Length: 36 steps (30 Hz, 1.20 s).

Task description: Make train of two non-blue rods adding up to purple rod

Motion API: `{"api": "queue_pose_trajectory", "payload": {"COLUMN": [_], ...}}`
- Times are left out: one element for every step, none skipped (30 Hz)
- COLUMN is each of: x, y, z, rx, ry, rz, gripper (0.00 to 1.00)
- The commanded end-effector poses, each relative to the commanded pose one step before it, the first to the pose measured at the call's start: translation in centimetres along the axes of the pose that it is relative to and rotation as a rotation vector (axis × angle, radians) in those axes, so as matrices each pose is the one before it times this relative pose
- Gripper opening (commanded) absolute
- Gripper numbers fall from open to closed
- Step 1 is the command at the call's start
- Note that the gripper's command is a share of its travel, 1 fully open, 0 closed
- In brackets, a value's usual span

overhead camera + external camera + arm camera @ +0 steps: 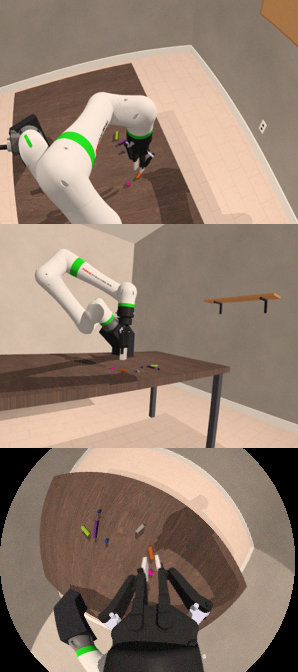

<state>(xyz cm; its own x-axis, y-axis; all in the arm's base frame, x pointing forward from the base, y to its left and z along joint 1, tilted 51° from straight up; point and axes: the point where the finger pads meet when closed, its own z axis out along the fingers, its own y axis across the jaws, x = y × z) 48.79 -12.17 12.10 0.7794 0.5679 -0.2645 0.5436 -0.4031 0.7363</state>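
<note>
My gripper (pixel 139 168) hangs above the table, over the orange rod (pixel 139 175). Its fingers are closed down to a narrow gap with nothing between them. In the wrist view the gripper (pixel 152 569) frames the magenta rod (pixel 150 572), with the orange rod (pixel 150 552) just beyond. The magenta rod (pixel 128 184) lies a little apart from the orange one. The purple rod (pixel 122 142) lies further back beside the lime rod (pixel 116 135). The grey rod (pixel 140 528) lies between the two groups and is hidden behind the gripper in the top view.
A small blue rod (pixel 123 152) lies near the purple rod, and a second blue rod (pixel 100 511) lies beyond it. The arm's base (pixel 25 129) stands at the table's left. The table's long edge (pixel 176 377) runs past the rods.
</note>
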Motion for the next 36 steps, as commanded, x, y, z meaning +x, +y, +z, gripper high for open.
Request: {"api": "queue_pose_trajectory", "payload": {"x": [0.022, 0.002, 0.002, 0.003, 0.003, 0.004, 0.004, 0.004, 0.005, 0.004, 0.004, 0.005, 0.005, 0.005, 0.005, 0.005, 0.000, 0.000, 0.005, 0.006, 0.006, 0.005, 0.006, 0.005, 0.005, 0.005, 0.005, 0.005, 0.005, 0.005, 0.004, 0.004, 0.004, 0.000, 0.000, 0.004], "y": [0.001, -0.001, -0.001, 0.001, 0.000, 0.000, -0.001, 0.000, 0.000, 0.000, -0.001, 0.000, 0.000, -0.001, 0.000, 0.000, 0.000, 0.000, -0.001, 0.000, 0.000, -0.002, 0.000, 0.000, -0.002, 0.000, 0.000, -0.001, 0.000, 0.000, -0.001, -0.002, 0.001, 0.000, 0.000, 0.000], "z": [0.014, 0.074, 0.083, 0.089, 0.098, 0.106, 0.114, 0.121, 0.127, 0.134, 0.140, 0.144, 0.149, 0.153, 0.156, 0.159, 0.000, 0.000, 0.161, 0.162, 0.162, 0.162, 0.161, 0.159, 0.157, 0.154, 0.150, 0.146, 0.141, 0.135, 0.130, 0.123, 0.116, 0.000, 0.000, 0.109], "rx": [-0.00021, -0.00012, -0.00013, -0.00002, -0.00001, 0.00000, 0.00001, 0.00000, -0.00002, 0.00000, 0.00002, -0.00002, -0.00001, 0.00002, -0.00001, -0.00001, 0.00000, 0.00000, 0.00002, -0.00001, -0.00001, 0.00002, -0.00002, -0.00001, 0.00002, -0.00002, -0.00001, 0.00002, -0.00001, -0.00001, 0.00001, 0.00002, -0.00002, 0.00000, 0.00000, -0.00001], "ry": [0.00039, -0.00003, -0.00003, 0.00000, 0.00000, 0.00000, 0.00000, 0.00000, 0.00000, 0.00000, 0.00000, 0.00000, 0.00000, 0.00000, 0.00000, 0.00000, 0.00000, 0.00000, 0.00000, 0.00000, 0.00000, 0.00000, 0.00000, 0.00000, 0.00000, 0.00000, 0.00000, 0.00000, 0.00000, 0.00000, 0.00000, 0.00000, 0.00000, 0.00000, 0.00000, 0.00000], "rz": [0.00047, 0.00099, 0.00110, 0.00003, 0.00001, 0.00000, -0.00001, 0.00000, 0.00001, 0.00000, -0.00001, 0.00001, 0.00000, -0.00001, 0.00001, 0.00000, 0.00000, 0.00000, -0.00001, 0.00001, 0.00000, -0.00001, 0.00001, 0.00000, -0.00001, 0.00001, 0.00000, -0.00001, 0.00000, 0.00001, 0.00000, -0.00001, 0.00001, 0.00000, 0.00000, 0.00000], "gripper": [0.15, 0.15, 0.15, 0.15, 0.15, 0.15, 0.15, 0.15, 0.15, 0.15, 0.15, 0.15, 0.15, 0.15, 0.15, 0.15, 0.15, 0.15, 0.15, 0.15, 0.15, 0.15, 0.15, 0.15, 0.15, 0.15, 0.15, 0.15, 0.15, 0.15, 0.15, 0.15, 0.15, 0.15, 0.15, 0.15]}}
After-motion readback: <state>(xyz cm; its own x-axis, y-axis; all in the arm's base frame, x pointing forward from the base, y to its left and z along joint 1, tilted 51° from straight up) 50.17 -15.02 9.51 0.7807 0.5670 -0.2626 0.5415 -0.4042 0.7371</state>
